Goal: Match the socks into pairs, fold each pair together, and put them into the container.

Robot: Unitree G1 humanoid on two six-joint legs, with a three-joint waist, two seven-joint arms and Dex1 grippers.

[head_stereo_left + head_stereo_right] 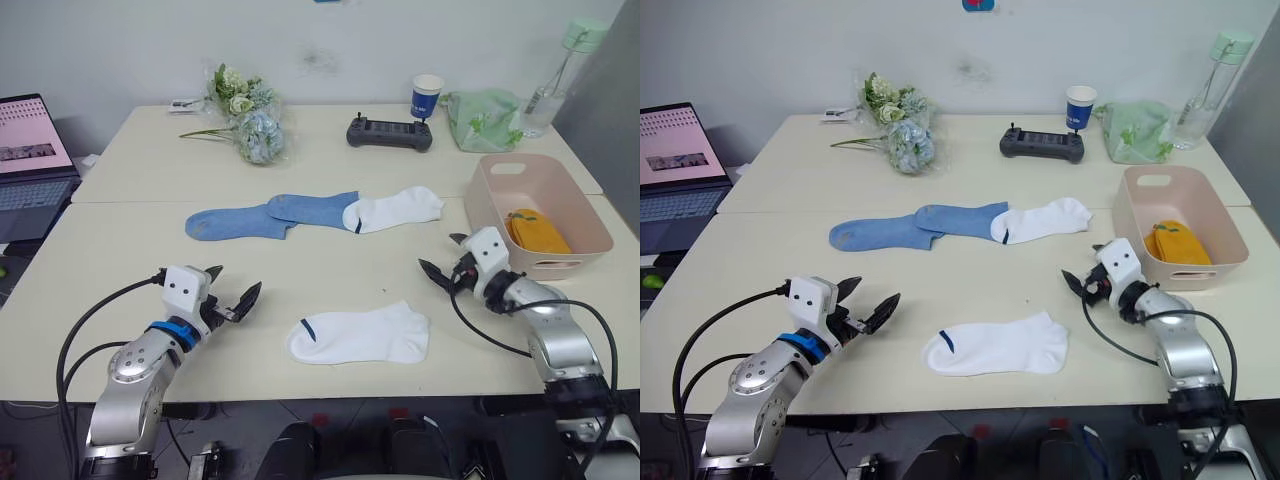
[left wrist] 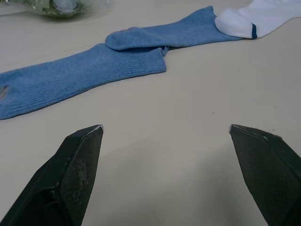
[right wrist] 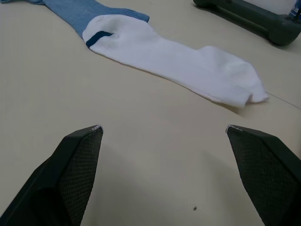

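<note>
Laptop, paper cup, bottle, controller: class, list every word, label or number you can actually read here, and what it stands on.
None can be read.
Laptop screen: picture and lines, too small.
Blue-and-white paper cup: no legible print.
Bottle: no readable label.
Black controller: no legible markings.

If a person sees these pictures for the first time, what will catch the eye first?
Probably the chain of socks across the middle of the table: two light blue socks overlapping, with a white sock lying on the end of one. Nearer the robot, a second white sock lies alone between the open left gripper and right gripper. The pink tub on the right holds folded mustard-yellow socks.
</note>
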